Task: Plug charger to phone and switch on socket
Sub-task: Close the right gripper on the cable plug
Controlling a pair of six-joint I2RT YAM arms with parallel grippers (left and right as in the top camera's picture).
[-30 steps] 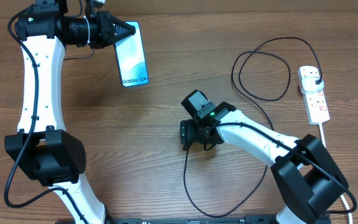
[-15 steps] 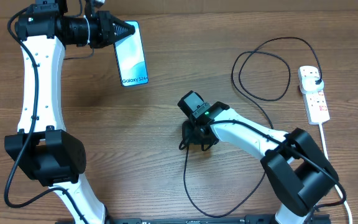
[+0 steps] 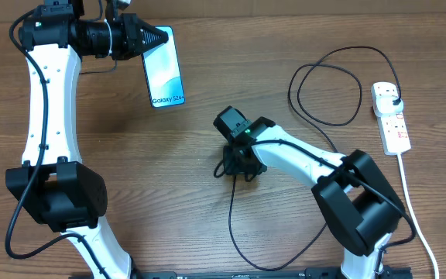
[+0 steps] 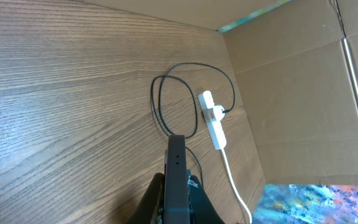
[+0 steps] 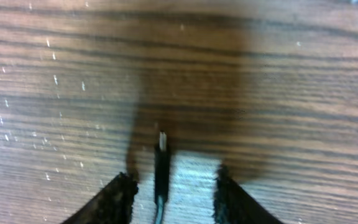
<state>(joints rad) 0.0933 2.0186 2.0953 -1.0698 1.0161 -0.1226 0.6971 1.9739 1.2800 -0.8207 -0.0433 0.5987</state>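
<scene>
Charger tip (image 5: 161, 149) | middle of bench (image 3: 130, 155), between the right jaws, long axis along them, jaws apart, not gripping | phone (image 3: 166, 70) far left, clenched in left jaws | right arm (image 3: 300, 159) nearer

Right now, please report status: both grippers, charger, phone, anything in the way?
Left gripper shut on the phone. Right gripper open, astride the charger tip, not gripping yet. Charger plug sits in the socket. Nothing seen in the way.
</scene>
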